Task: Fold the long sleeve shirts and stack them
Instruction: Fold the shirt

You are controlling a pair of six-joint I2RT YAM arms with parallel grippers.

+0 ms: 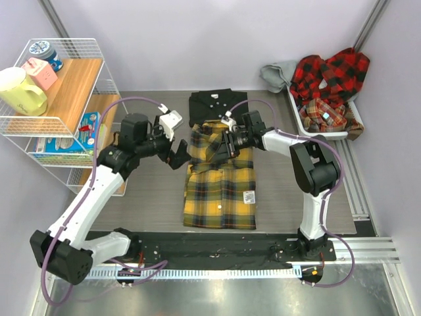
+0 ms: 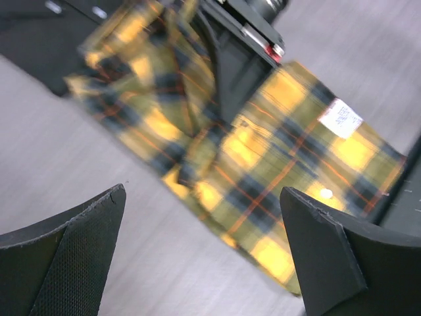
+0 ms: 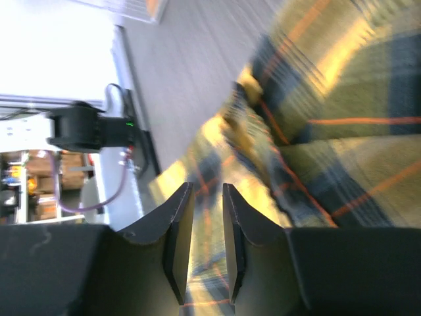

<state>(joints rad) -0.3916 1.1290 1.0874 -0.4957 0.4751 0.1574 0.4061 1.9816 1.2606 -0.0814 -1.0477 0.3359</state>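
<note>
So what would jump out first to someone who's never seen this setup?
The yellow-and-black plaid shirt lying mid-table, with the right arm's fingers nearly together at its crumpled upper part and the left arm's fingers spread wide beside it. Next, the heap of red plaid shirts in the white bin at far right, and a black shirt behind the yellow one.

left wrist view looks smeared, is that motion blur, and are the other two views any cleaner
Left wrist: the yellow plaid shirt is streaked diagonally, like motion blur, while the left hand is crisp. Right wrist: the shirt is soft too, the top-left corner is blown out white, the right hand dark but sharp. Top external: evenly lit and sharp.
</note>
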